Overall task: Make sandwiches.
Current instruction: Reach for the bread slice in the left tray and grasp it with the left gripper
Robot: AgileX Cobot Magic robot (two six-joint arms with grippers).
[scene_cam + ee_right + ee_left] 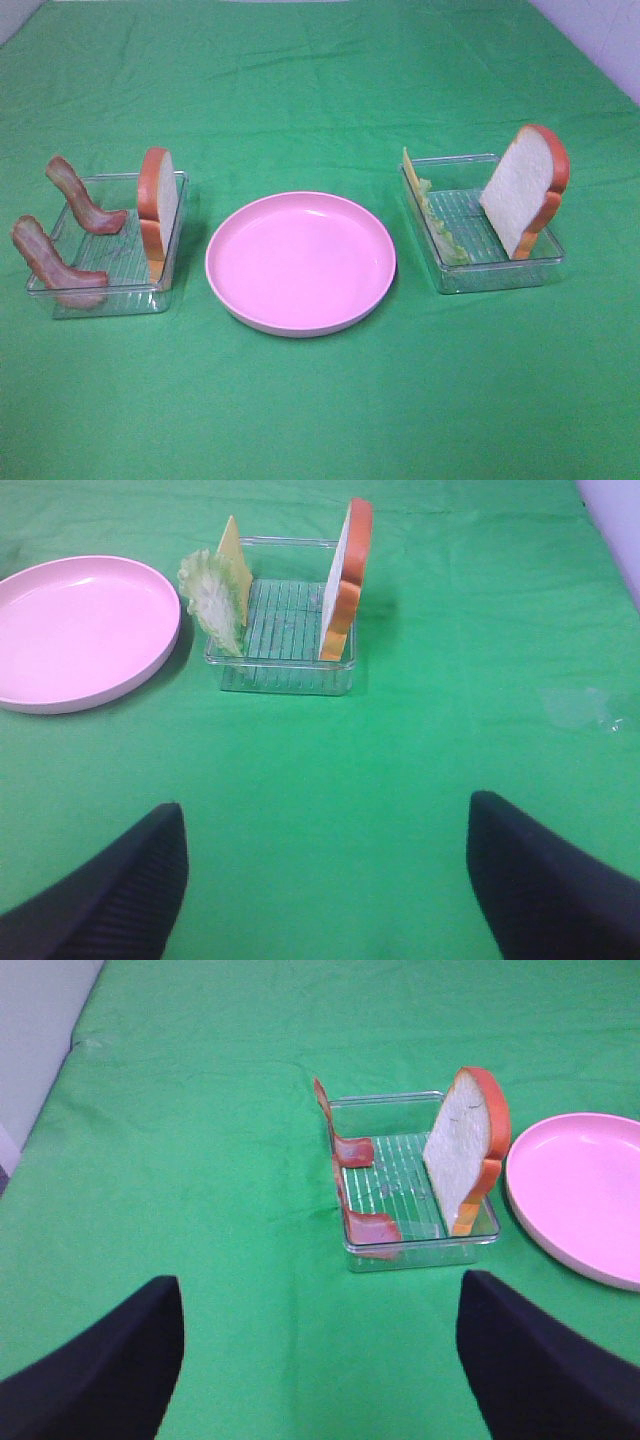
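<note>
Left claw (pixel 318 1280) hangs over the green counter (pixel 320 420) with its jaws spread wide, gripping and touching nothing, well short of the left tray (pixel 420 1252). Right claw (pixel 325 802) is just as wide and empty, short of the right tray (pixel 285 675). Sandwich parts are unassembled: two bacon strips (pixel 55 265) and the left bread slice (pixel 158 200) lean in the left tray. The cheese square (pixel 408 175), lettuce (pixel 445 235) and right bread slice (pixel 520 190) lean in the right tray. Between the trays sits the pink plate (pixel 300 325).
</note>
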